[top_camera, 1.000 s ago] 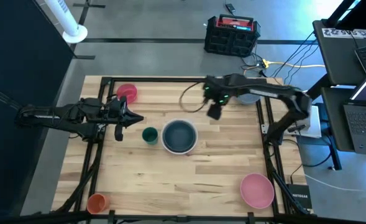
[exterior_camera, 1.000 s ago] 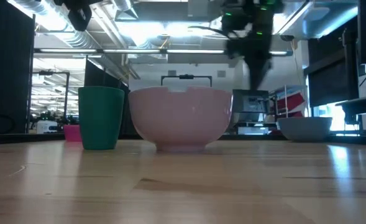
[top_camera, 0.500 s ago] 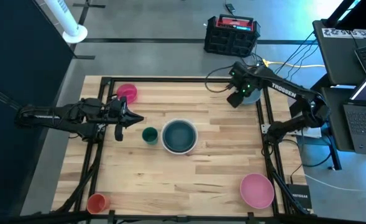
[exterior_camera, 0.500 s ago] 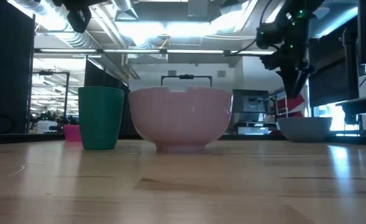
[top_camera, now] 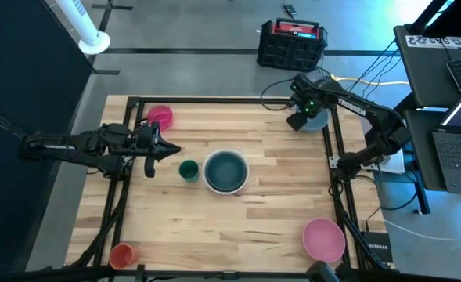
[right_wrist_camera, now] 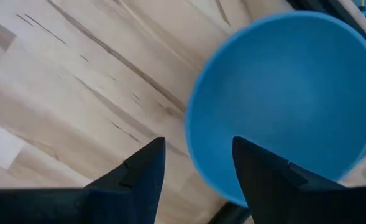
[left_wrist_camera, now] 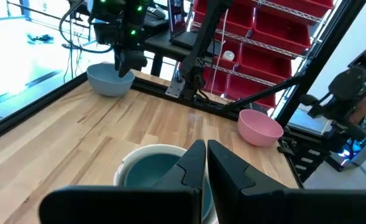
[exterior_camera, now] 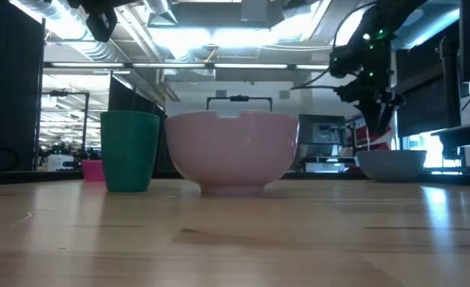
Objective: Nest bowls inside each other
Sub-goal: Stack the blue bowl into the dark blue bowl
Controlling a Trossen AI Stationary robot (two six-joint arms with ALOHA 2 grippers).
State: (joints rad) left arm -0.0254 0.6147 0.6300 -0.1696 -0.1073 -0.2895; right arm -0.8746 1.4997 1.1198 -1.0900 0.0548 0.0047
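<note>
A grey-blue bowl [top_camera: 318, 121] [right_wrist_camera: 288, 93] [exterior_camera: 390, 164] stands on its base at the table's far right corner. My right gripper [top_camera: 297, 122] [right_wrist_camera: 198, 168] [exterior_camera: 376, 127] hangs open above it, pointing down, its fingers on either side of the bowl's near-left rim and clear of it. A dark blue bowl sits inside a white bowl [top_camera: 226, 172] [left_wrist_camera: 151, 165] at the table's middle. A pale pink bowl [top_camera: 324, 239] [exterior_camera: 231, 151] stands near right, a magenta bowl [top_camera: 160, 117] far left. My left gripper [top_camera: 170, 149] [left_wrist_camera: 205, 163] waits shut, level, left of the middle.
A green cup [top_camera: 188, 170] [exterior_camera: 129, 151] stands just left of the white bowl, an orange cup [top_camera: 122, 254] at the near left corner. A black frame rail [top_camera: 332, 149] runs along the right edge beside the grey-blue bowl. Bare wood lies between the middle bowls and the pink bowl.
My right gripper has swung from over the table's far middle toward the far right corner, sinking a little, and now hangs over the grey-blue bowl. It has stayed open. No bowl has moved.
</note>
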